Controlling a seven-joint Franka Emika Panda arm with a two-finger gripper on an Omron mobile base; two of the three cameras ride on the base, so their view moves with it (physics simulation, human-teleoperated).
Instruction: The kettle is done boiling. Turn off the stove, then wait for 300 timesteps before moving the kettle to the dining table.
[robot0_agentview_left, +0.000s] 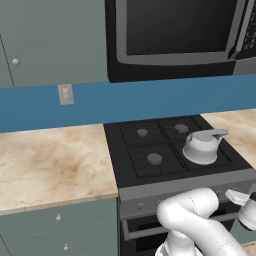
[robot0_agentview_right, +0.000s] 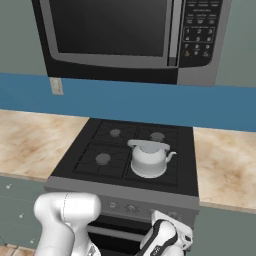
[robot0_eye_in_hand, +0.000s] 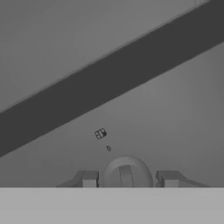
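the kettle (robot0_agentview_left: 202, 146) sits on the stove's (robot0_agentview_left: 150, 150) front right burner, spout toward the right. the gripper (robot0_eye_in_hand: 126, 178) is low at the stove's grey front panel, its two fingertips (robot0_eye_in_hand: 89, 178) standing either side of a round knob (robot0_eye_in_hand: 126, 173); they look close to its sides, but i cannot tell whether they actually pinch it. a black microwave (robot0_agentview_right: 130, 35) hangs above.

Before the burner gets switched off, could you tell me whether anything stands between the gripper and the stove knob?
Nothing visible does. In the hand view the fingertips flank a round knob on the stove's grey front panel, with only open gaps between them and the knob.
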